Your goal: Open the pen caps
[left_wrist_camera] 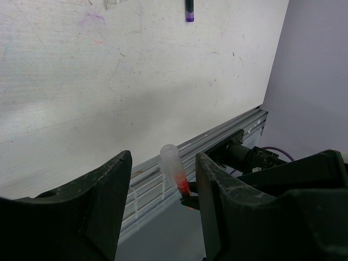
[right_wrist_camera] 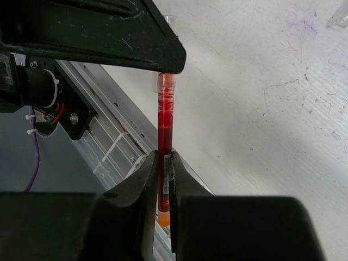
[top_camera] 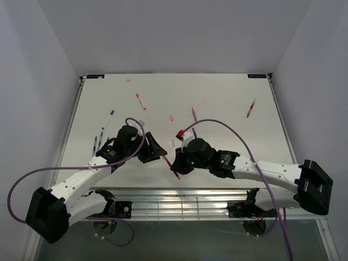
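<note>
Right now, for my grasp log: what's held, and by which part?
The right gripper clamps the red pen by its barrel near the orange end; the left gripper, open, straddles the pale cap.

White table (top_camera: pixel 217 92) with slim pens (top_camera: pixel 141 101) scattered across its top

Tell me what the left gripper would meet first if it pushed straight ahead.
Likely the pale cap on the red pen that the right gripper holds; it stands between the open fingers of the left gripper. Depth is unclear.
</note>
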Available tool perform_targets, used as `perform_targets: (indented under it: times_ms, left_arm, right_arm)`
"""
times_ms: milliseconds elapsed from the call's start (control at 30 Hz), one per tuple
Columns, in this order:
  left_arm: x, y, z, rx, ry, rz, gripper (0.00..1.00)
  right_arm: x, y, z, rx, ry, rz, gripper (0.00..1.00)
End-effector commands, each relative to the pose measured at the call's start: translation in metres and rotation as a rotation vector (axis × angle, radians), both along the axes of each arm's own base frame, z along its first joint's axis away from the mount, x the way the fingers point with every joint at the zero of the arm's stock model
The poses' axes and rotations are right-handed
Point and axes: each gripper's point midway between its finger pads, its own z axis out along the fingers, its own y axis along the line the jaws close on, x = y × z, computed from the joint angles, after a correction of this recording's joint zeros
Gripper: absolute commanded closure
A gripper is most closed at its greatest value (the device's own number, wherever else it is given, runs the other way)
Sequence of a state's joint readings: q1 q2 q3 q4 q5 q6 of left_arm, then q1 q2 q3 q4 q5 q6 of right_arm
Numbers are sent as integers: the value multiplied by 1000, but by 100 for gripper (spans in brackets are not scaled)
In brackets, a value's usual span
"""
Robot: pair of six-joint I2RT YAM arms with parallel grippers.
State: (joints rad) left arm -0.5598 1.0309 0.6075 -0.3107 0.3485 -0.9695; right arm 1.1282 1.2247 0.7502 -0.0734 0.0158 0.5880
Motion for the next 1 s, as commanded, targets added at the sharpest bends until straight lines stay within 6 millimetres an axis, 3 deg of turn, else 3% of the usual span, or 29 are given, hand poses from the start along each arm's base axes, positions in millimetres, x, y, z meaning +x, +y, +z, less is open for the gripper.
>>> perform_targets:
  times_ms: [0,233,567,600,733,967]
  left_arm:
    - [-1,-9,6,-45,-10,-22,40]
    - [-3,-10,4,-48,-4,-30,46]
    - [-4,-11,7,-57,-14,-33,71]
    - [-4,-11,7,-56,-15,-32,74]
    - [-5,-10,5,-55,-11,-31,80]
    - [-4,-12,9,-63,-15,-36,88]
  right_arm:
    - [0,20,25,84,-31,44,92]
    - [2,24,27,111,-36,43,92]
    - [5,28,25,117,-48,36,92]
    - [5,28,25,116,-48,36,91]
    - [4,30,22,106,-50,52,68]
    - [9,37,19,79,-61,68,63]
